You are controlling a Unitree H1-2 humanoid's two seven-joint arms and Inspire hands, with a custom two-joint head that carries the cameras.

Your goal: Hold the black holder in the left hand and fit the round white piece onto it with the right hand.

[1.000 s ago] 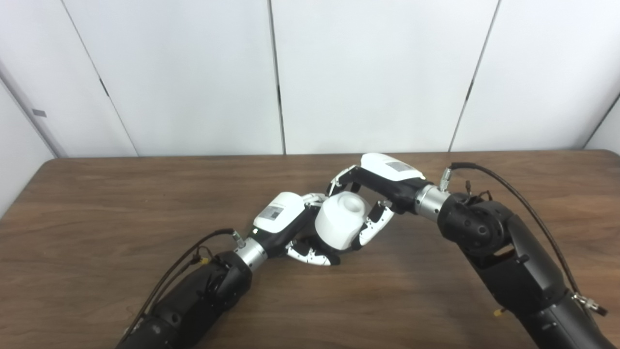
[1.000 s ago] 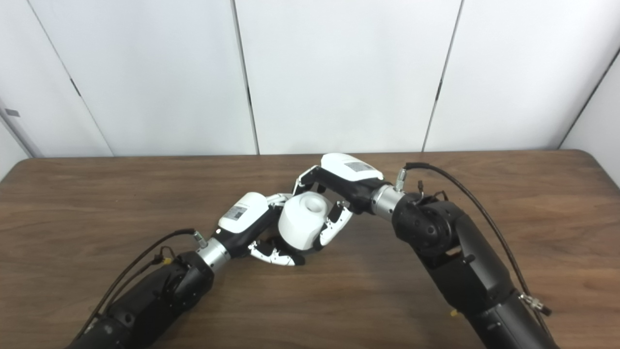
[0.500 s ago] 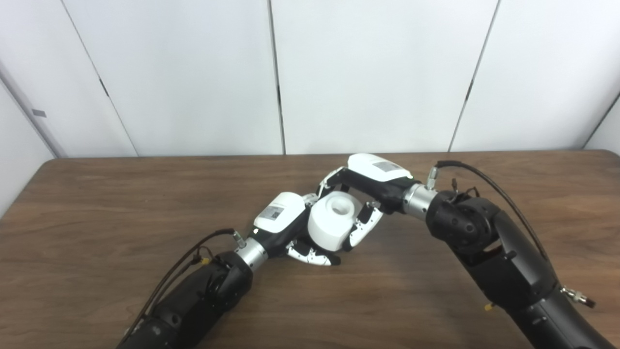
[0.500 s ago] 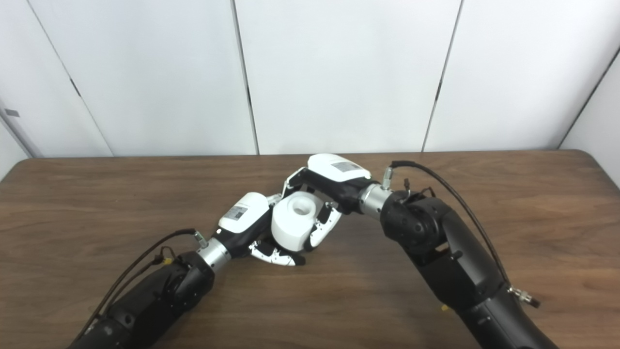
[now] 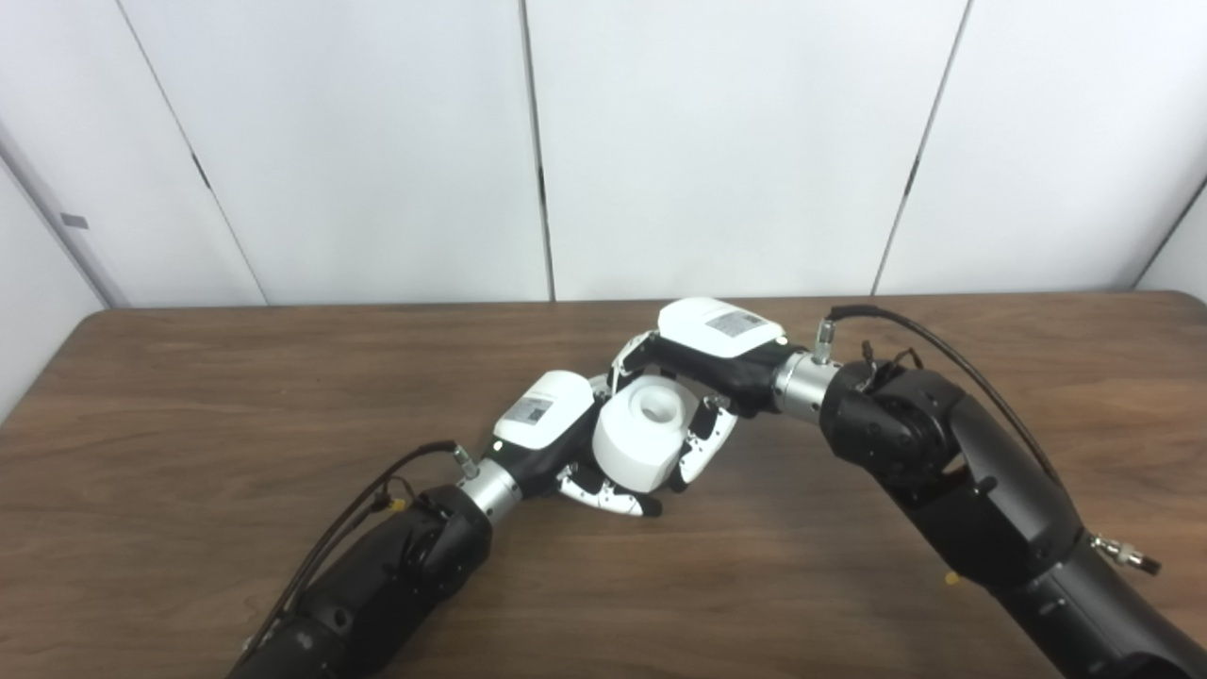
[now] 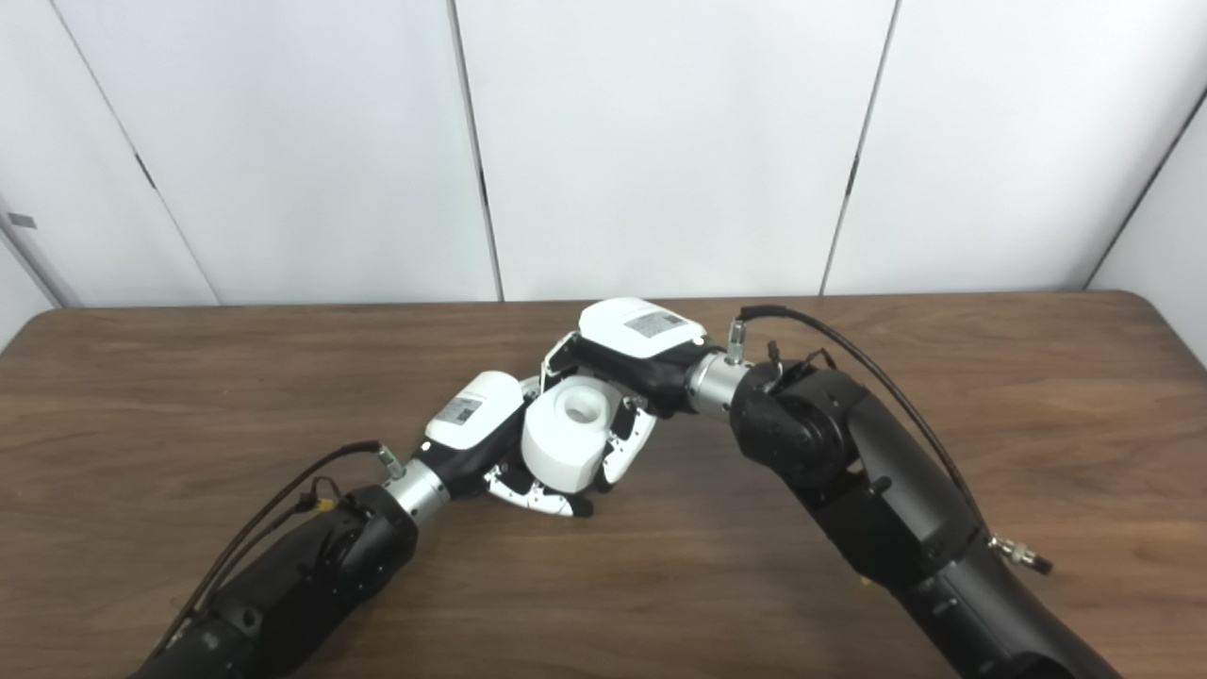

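The round white piece (image 5: 641, 438) is a short thick cylinder with a round hole in its top face. My right hand (image 5: 702, 363) is shut on it, fingers wrapped round its far and right sides. My left hand (image 5: 556, 434) sits right against the piece's left side with its fingers curled underneath near the table. The black holder is hidden inside the left hand and behind the white piece; only dark bits show between the fingers. Both hands meet near the middle of the brown wooden table (image 5: 189, 396).
Black cables loop from both forearms, one by the left wrist (image 5: 377, 490) and one over the right wrist (image 5: 905, 325). White wall panels stand behind the table's far edge (image 5: 377, 304).
My right hand has carried the white piece left and slightly down, tight against my left hand. The piece has turned more upright. The left hand has hardly moved.
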